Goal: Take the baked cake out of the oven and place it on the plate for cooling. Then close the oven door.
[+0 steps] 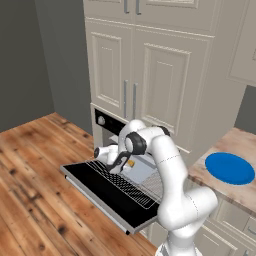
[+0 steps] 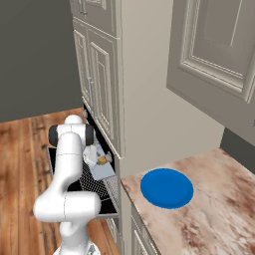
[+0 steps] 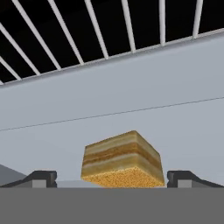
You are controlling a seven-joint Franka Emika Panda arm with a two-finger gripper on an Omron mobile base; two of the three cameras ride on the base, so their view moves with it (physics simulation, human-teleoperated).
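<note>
One small orange-tan layered cake cube [image 3: 121,161] between the released claw [image 3: 112,178] tips, grey baking tray [image 3: 131,92] flat around it, wire rack [image 3: 87,30] beyond the tray's far edge.

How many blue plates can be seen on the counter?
1. The blue plate lies flat on the marbled counter, to the right of the open oven; nothing rests on it.
</note>
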